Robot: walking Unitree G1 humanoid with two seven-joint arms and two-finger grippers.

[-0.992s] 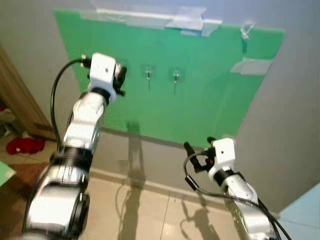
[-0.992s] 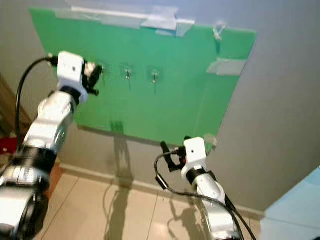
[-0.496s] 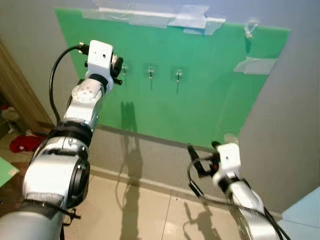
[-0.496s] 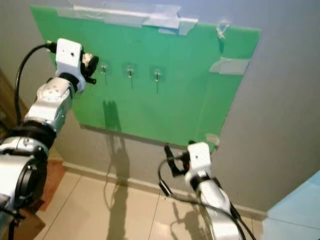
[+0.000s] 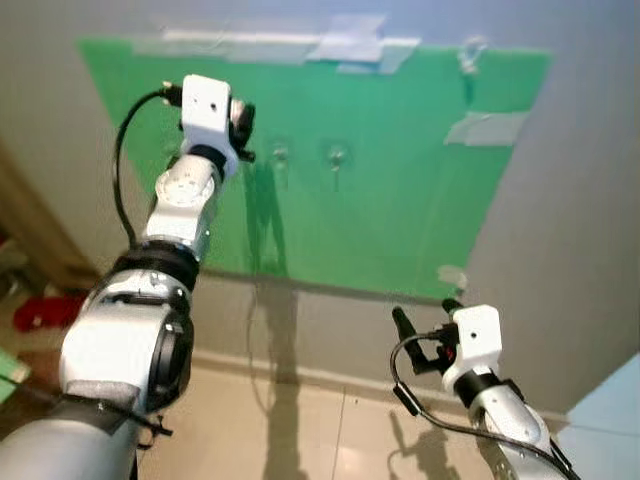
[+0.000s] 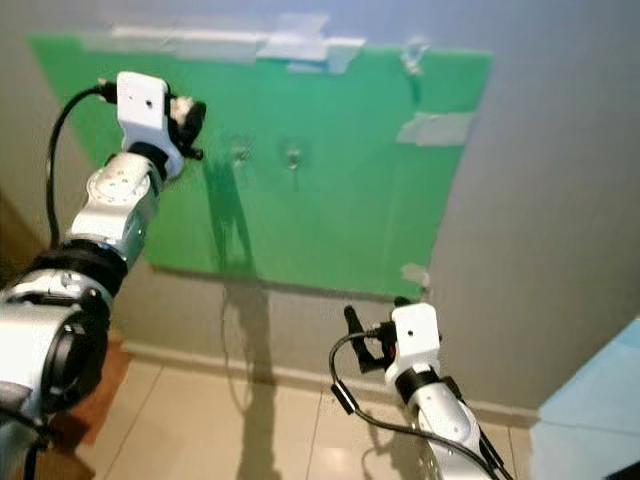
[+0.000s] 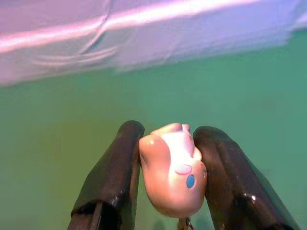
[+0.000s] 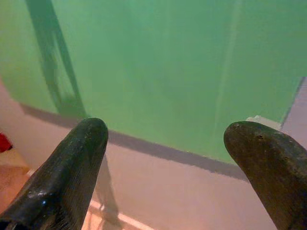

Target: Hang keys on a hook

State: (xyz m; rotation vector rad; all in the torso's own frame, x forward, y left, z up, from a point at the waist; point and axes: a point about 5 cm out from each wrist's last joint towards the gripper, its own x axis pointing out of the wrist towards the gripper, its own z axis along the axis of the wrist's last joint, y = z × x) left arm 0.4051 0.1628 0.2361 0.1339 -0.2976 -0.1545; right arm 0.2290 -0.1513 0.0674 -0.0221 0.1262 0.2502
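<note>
Pink key charm clamped in left claw, now nearer hooks.

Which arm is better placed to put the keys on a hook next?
Left. The left tool grips the pink key charm and is raised at the green board, beside the hooks. The right tool is open, low, below the board.

Board: no writing legible
Tape: blank
Charm: no lettering, just a blue dot
Wall: no signs or numbers
</note>
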